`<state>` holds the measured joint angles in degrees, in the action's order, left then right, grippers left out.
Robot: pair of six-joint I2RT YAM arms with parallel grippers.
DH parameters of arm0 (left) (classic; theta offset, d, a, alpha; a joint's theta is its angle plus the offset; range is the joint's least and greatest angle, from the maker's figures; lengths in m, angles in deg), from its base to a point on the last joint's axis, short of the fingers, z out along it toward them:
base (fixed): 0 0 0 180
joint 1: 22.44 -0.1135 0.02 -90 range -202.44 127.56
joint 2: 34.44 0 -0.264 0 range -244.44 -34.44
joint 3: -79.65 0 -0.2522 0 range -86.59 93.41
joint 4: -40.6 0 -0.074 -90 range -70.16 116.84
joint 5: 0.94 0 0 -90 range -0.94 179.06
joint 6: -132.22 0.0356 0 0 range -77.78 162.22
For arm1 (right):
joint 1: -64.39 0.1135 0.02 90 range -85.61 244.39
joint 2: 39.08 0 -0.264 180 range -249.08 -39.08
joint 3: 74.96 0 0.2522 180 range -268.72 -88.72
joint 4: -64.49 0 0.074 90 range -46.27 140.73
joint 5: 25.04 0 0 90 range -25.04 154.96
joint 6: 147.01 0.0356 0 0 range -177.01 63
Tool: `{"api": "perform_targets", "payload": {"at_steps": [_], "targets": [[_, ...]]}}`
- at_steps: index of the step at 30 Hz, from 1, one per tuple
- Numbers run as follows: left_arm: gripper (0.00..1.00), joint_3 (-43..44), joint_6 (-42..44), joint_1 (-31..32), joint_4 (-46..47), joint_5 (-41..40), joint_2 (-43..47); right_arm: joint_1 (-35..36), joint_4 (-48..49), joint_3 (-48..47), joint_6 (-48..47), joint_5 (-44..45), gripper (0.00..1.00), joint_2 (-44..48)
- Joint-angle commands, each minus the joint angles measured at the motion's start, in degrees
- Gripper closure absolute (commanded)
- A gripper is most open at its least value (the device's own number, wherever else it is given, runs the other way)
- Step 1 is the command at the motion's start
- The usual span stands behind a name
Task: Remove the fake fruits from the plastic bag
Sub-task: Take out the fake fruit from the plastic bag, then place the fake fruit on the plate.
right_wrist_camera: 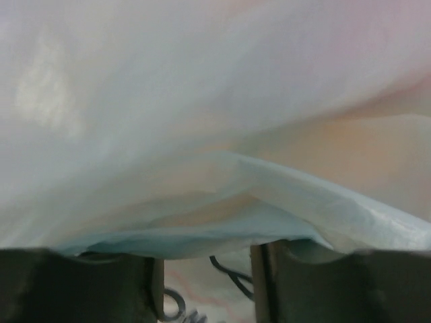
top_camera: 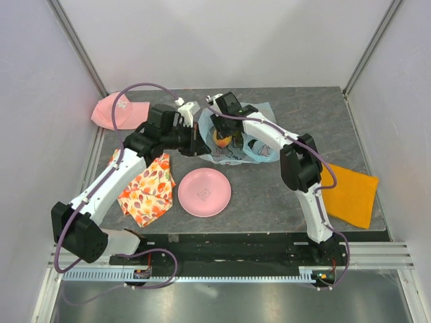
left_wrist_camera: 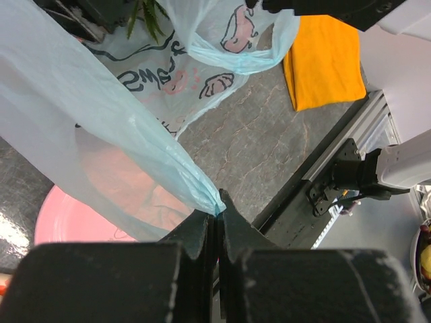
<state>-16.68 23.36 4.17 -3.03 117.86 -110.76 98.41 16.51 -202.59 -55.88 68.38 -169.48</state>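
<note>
**Bag** (top_camera: pixel 236 156): light blue, lying near the middle of the far edge of the tabletop (top_camera: pixel 269 195), mouth turned toward the left edge. An orange-yellow fruit (top_camera: pixel 220 140) shows inside the mouth, and pineapple leaves (left_wrist_camera: pixel 145 15) show in the left wrist view.

**Left jaws:** pressed together, pinching the bag's rim, the film stretched taut.

**Right jaws:** spread, within the mouth above the fruit, with film draped across their tips.

**Surroundings:** pink plate (top_camera: pixel 204 192) toward the near edge, floral cloth (top_camera: pixel 145 192) by the left edge, orange cloth (top_camera: pixel 351 194) by the right edge.
</note>
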Motion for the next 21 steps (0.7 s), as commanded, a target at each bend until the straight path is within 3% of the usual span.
{"api": "perform_targets", "payload": {"at_steps": [1, 8, 12, 16, 21], "targets": [[0.98, 1.2, -1.6, -0.9, 2.2, 0.1, 0.8, 0.3, -1.3, 3.0, -0.6, -1.7, 0.73, 9.6], [0.98, 2.3, -0.3, -3.1, 3.9, -0.6, -0.8, 0.3, -1.4, 13.2, -4.5, -12.1, 0.77, 27.8], [0.98, 3.2, 0.7, -3.7, 5.2, -1.0, -1.8, 0.4, -2.0, 19.6, -6.8, -23.8, 0.76, 36.6], [0.98, 5.5, 1.7, -4.5, 6.1, -2.0, -3.5, 2.5, -2.4, 28.2, -16.2, -32.0, 0.75, 45.3], [0.98, 9.2, 1.2, -6.6, 6.8, -2.2, -6.0, 10.1, 0.5, 36.0, -20.3, -32.7, 0.76, 46.5]]}}
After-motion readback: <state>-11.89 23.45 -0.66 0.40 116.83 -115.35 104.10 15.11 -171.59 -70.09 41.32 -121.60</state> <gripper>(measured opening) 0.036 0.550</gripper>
